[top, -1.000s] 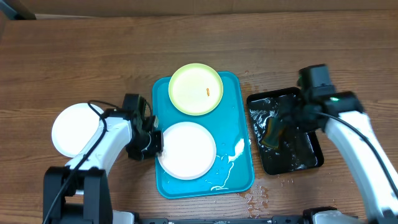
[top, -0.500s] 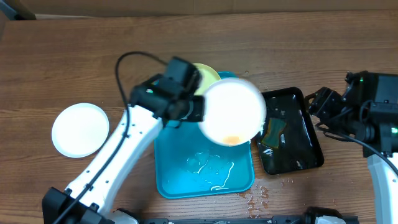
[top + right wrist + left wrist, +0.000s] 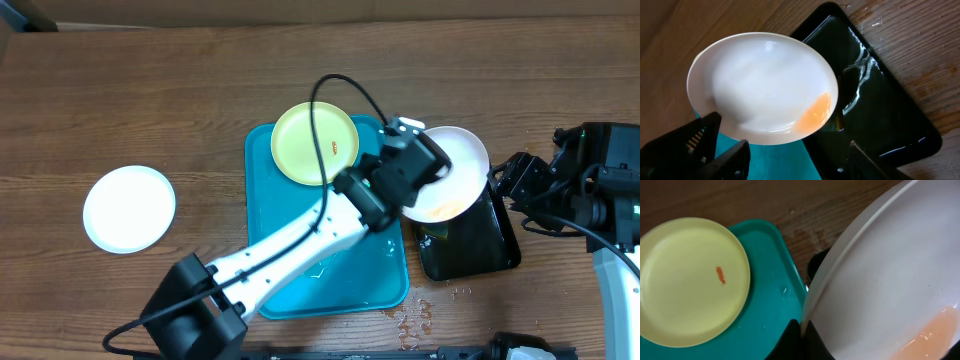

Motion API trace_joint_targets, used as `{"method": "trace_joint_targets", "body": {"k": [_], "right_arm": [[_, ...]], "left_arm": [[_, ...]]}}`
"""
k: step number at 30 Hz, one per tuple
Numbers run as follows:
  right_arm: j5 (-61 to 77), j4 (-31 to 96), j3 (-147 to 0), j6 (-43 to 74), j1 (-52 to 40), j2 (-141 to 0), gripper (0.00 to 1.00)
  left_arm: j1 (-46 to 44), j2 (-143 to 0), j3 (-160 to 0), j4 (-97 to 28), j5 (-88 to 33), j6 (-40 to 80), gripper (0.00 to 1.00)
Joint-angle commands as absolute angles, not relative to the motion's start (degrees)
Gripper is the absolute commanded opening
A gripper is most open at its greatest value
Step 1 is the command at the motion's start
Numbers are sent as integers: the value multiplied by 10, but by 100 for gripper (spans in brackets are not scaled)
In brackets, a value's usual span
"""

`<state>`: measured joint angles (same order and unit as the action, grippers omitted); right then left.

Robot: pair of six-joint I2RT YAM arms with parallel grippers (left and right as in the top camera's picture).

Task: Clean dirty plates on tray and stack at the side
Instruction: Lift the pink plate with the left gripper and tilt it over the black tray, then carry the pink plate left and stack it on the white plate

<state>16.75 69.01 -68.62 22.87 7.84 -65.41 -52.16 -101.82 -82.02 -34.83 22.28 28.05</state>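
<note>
Now, left claw (image 3: 801,332) clenched on tilted white plate (image 3: 458,160) above black tray (image 3: 482,250), right claw (image 3: 515,190) released alongside.

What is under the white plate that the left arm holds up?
Under the tilted white plate lies the wet black tray, and an edge of the turquoise tray. The plate covers part of the black tray, so anything lying there is hidden.

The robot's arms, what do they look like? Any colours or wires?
Smooth white shells with blocky black joints make up the left arm and right arm. A thin black cable loops off the left one. The left gripper and right gripper are black and two-fingered.
</note>
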Motion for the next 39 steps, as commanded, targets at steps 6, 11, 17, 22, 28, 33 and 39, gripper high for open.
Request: {"method": "trace_joint_targets", "body": {"k": [6, 11, 17, 22, 28, 33, 39], "right_arm": [[173, 689, -695, 222, 81, -646, 64], [173, 689, -695, 222, 81, -646, 64], [173, 689, -695, 222, 81, -646, 65], [173, 691, -695, 222, 81, -646, 65], [173, 694, -695, 222, 81, -646, 65], [173, 694, -695, 222, 81, -646, 65], [173, 695, -695, 222, 81, -646, 65]], "left_arm": [[-566, -1013, -865, -342, 456, 155, 4], [-585, -1013, -868, -307, 514, 63, 4], [-602, -1013, -868, -271, 554, 8, 4], [-615, -1013, -868, -210, 587, -68, 4], [-633, -1013, -868, -158, 606, -128, 4], [-642, -1013, -868, -142, 623, -146, 4], [-643, -1013, -868, -141, 637, -148, 4]]}}
